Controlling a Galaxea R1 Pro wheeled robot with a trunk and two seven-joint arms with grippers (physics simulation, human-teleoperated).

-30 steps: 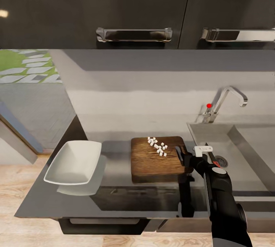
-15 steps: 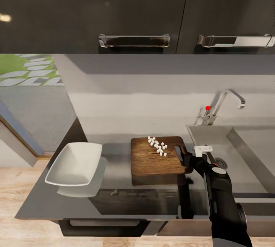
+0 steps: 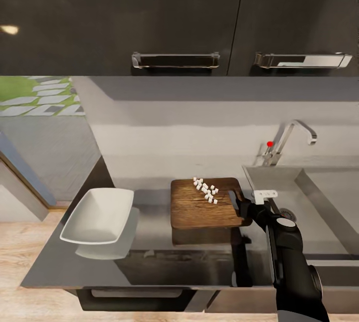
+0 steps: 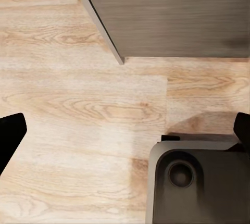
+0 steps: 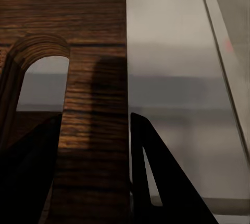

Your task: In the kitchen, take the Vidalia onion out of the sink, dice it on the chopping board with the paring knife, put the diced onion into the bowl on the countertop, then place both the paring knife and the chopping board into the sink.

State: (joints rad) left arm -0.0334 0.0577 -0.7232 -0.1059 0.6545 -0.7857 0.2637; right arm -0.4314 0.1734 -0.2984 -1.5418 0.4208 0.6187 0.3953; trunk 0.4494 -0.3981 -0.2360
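Chopping board (image 3: pixel 205 204): dark brown wood, held level above the grey countertop (image 3: pixel 149 257), between the bowl and the sink. I see its slot-handle end in my right wrist view (image 5: pixel 78 78), where the strip of wood beside the slot sits between my two dark fingers.

Right gripper (image 3: pixel 243 207): at the board's right edge, nearest the sink, closed narrow on the handle end of the chopping board; one finger (image 5: pixel 161 182) lies outside the board's edge, the other (image 5: pixel 26 177) on the slot side.

Diced onion (image 3: pixel 206 191): small white cubes scattered on the far part of the board, toward its middle.

Bowl (image 3: pixel 97 215): white, squarish, standing on the countertop well to the left of the board.

Sink (image 3: pixel 319 202): steel basin to the right of the board, drain partly hidden behind my right arm; chrome tap (image 3: pixel 294 137) with a red knob (image 3: pixel 269 144) at the back.

Left gripper (image 4: pixel 125 146): hanging over the light wood floor (image 4: pixel 78 104), fingertips far apart at the picture's edges, nothing between them; a dark part of the robot's base (image 4: pixel 198 182) shows beneath.

Paring knife: I cannot make it out
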